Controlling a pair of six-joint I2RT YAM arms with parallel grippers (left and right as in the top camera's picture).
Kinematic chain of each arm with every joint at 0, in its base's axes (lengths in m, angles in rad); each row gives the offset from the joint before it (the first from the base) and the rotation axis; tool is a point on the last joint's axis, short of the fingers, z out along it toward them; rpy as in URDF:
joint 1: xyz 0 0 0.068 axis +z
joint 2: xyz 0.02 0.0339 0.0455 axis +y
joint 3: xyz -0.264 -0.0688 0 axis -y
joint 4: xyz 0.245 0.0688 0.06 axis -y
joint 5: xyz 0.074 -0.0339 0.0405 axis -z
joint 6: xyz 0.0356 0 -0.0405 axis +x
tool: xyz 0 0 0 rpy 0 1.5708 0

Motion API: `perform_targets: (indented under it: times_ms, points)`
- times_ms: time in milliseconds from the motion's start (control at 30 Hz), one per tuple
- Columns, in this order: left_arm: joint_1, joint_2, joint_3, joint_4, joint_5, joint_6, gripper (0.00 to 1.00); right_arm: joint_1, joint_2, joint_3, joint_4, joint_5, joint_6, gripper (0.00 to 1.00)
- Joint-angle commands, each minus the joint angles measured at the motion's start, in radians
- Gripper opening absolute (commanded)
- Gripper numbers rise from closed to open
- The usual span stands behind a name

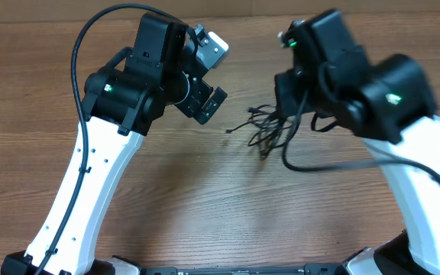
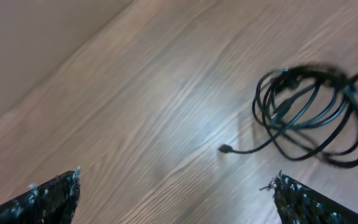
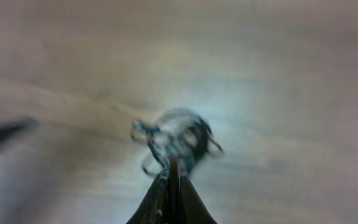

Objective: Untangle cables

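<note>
The cables (image 1: pixel 268 127) are a tangled bundle of thin black cords hanging above the wooden table, just below and left of my right gripper (image 1: pixel 287 98). In the right wrist view my right gripper (image 3: pixel 171 177) is shut on a strand, with the blurred bundle (image 3: pixel 176 140) hanging just beyond the fingertips. My left gripper (image 1: pixel 209 103) is left of the bundle and apart from it. In the left wrist view its fingers (image 2: pixel 178 180) are wide open and empty. The coiled cables (image 2: pixel 309 115) hang ahead to the right, with one plug end (image 2: pixel 225 148) trailing out.
The wooden table (image 1: pixel 205 191) fills the views. A thick black wire (image 1: pixel 334 164) from the right arm loops over the table below the bundle. A pale surface (image 2: pixel 36 43) borders the table edge in the left wrist view.
</note>
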Motion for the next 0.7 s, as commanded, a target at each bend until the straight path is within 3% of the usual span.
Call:
perform_targets:
  times_ms: [0, 133, 300, 667]
  points:
    - [-0.001, 0.039, -0.026, 0.003, 0.167, 0.041, 1.0, -0.004, -0.016, 0.13, -0.003, 0.023, -0.029, 0.04]
    - [-0.002, 0.104, -0.058, -0.009, 0.3, 0.086, 0.99, -0.004, -0.016, 0.219, -0.006, 0.021, -0.029, 0.04]
    - [-0.014, 0.198, -0.068, -0.008, 0.557, 0.292, 1.0, -0.004, -0.016, 0.245, -0.015, -0.012, -0.03, 0.04]
    - [-0.023, 0.259, -0.068, 0.079, 0.634, 0.304, 1.0, -0.004, -0.017, 0.245, -0.015, -0.011, -0.049, 0.04]
